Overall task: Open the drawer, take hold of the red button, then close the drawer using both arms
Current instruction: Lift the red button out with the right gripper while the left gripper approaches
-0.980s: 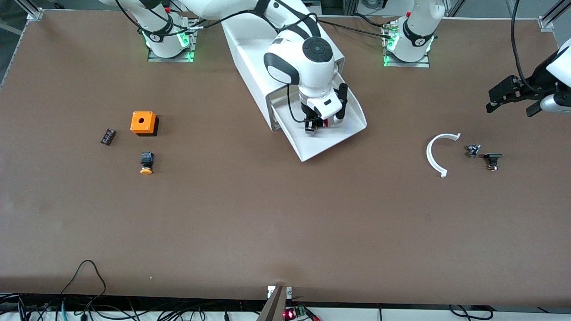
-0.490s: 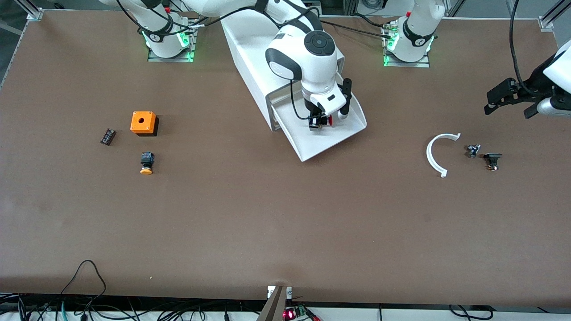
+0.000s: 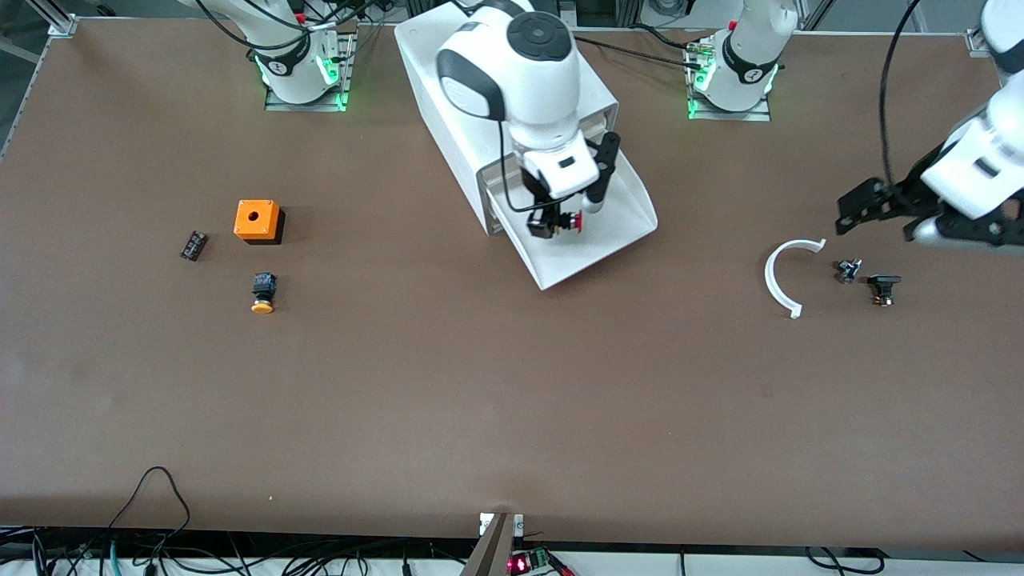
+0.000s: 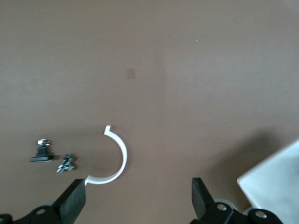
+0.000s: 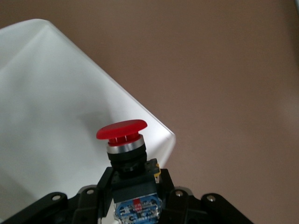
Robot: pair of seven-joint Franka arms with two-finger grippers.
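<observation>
From the front view I see my right hand (image 3: 558, 222) clenched on the button (image 3: 570, 222), held in the air over the open drawer (image 3: 588, 240), which juts out of the cabinet (image 3: 448, 96) toward the camera. My left hand (image 3: 888, 210) hangs over the table (image 3: 512, 400) near the white arc (image 3: 784, 276), toward the left arm's end, well apart from the drawer. In the left wrist view its fingers (image 4: 72, 203) stand spread with nothing between them, a drawer corner (image 4: 275, 186) off to one side. In the right wrist view the button's (image 5: 122, 140) red cap points away from the hand (image 5: 135, 196), over the drawer rim (image 5: 159, 126). I judge the closing push falls to the left arm, which must cross toward the drawer front.
</observation>
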